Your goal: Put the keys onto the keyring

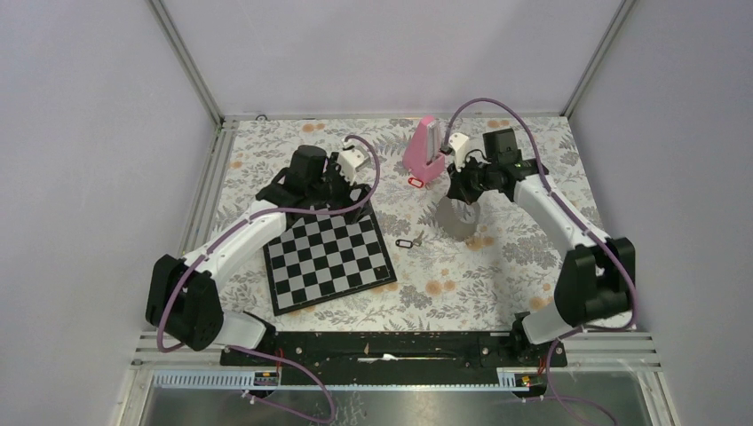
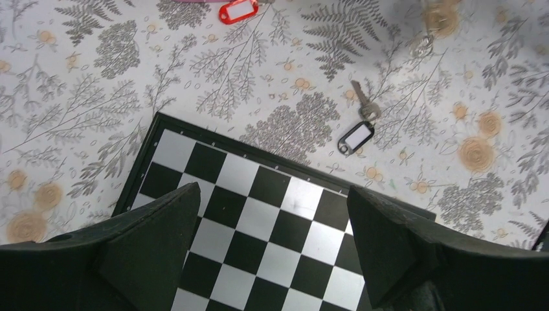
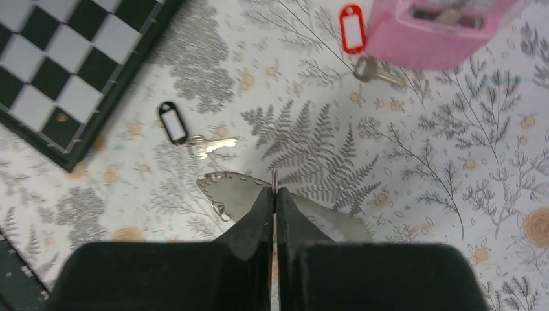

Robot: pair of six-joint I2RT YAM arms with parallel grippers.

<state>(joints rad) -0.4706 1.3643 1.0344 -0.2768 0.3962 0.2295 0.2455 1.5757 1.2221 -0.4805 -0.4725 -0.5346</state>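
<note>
My right gripper (image 3: 274, 192) is shut on the keyring (image 3: 274, 179), a thin ring seen edge-on between the fingertips. A grey flat fob (image 3: 236, 193) hangs from it just above the cloth. The key with the red tag (image 3: 351, 29) lies against the pink metronome. The silver key with the black tag (image 3: 173, 123) lies left of the gripper; it also shows in the top view (image 1: 407, 241). My left gripper (image 2: 273, 192) is open and empty above the chessboard's far edge. Its view shows the black-tagged key (image 2: 357, 137), the red tag (image 2: 237, 11) and the ring (image 2: 422, 44).
The pink metronome (image 1: 424, 146) stands at the back centre, just left of my right gripper (image 1: 460, 197). The chessboard (image 1: 328, 253) lies left of centre under my left gripper (image 1: 348, 191). A floral cloth (image 1: 497, 266) covers the table, and frame rails run along its edges.
</note>
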